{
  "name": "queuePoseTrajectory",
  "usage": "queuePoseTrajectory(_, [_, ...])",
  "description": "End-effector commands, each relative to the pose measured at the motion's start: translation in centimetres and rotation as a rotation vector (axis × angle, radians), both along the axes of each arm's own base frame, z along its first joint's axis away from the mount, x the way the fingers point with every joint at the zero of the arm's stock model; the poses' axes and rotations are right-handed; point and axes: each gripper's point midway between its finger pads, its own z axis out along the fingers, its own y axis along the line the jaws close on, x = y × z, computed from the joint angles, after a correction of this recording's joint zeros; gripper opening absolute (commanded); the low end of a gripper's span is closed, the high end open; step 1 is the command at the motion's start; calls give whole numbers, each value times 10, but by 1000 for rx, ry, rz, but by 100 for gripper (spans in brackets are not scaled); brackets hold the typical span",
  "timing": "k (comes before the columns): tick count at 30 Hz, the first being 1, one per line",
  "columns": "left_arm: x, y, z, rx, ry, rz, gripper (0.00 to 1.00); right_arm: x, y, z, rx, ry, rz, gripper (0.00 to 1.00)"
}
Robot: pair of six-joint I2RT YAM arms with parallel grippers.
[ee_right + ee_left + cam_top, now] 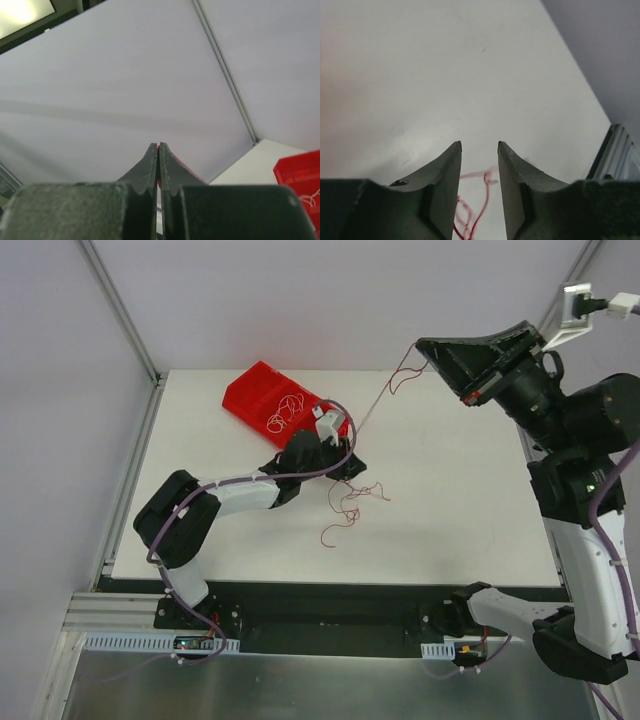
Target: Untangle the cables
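Right fingers (pixel 148 172) pinched fully shut on a thin strand of the cables (pixel 350 500), held high; left fingers (pixel 445 185) partly open, low over the desk (pixel 460 510).
Seen from above, the right arm is raised over the far right corner of the desk; a pale strand runs taut from the right fingers down towards the left fingers, which sit just beside the red bin (pixel 248 392); a red curl hangs loose just below the right fingers; a trace of red shows in their closed seam; the left fingers stand with a clear gap, with curly red strands lying in and under it; whether they touch the pads I cannot tell; more red strands lie loose on the desk, on the near side of the left fingers; a few whitish curls lie inside the bin.
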Motion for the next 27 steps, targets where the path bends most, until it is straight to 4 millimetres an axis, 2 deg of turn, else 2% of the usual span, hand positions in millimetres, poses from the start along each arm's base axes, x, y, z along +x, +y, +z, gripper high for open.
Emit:
queuePoseTrajectory(1, [3, 41, -64, 80, 129, 128, 33, -47, -27, 75, 112, -207, -26, 0])
queuePoseTrajectory(3, [-4, 60, -87, 127, 173, 158, 32, -48, -36, 87, 122, -231, -76, 0])
queuePoseTrajectory(7, [-13, 94, -113, 198, 219, 218, 31, -48, -45, 104, 120, -287, -145, 0])
queuePoseTrajectory(9, [-16, 106, -110, 210, 208, 237, 32, -43, -45, 103, 110, -283, -166, 0])
queuePoseTrajectory(12, [-18, 120, -116, 274, 210, 263, 36, -34, -48, 100, 110, -272, -207, 0])
queuePoseTrajectory(15, [-20, 128, -122, 287, 227, 266, 44, -36, -50, 104, 115, -290, -213, 0])
queuePoseTrajectory(18, [-27, 127, -111, 219, 178, 227, 58, -39, -52, 100, 96, -304, -226, 0])
queuePoseTrajectory(21, [-34, 121, -87, 165, 98, 160, 74, -31, -51, 80, 67, -269, -240, 0])
queuePoseTrajectory(24, [-30, 125, -75, 171, 74, 185, 77, -28, -50, 68, 62, -251, -245, 0])
queuePoseTrajectory(27, [-24, 141, -82, 227, 88, 247, 76, -29, -57, 73, 60, -269, -284, 0])
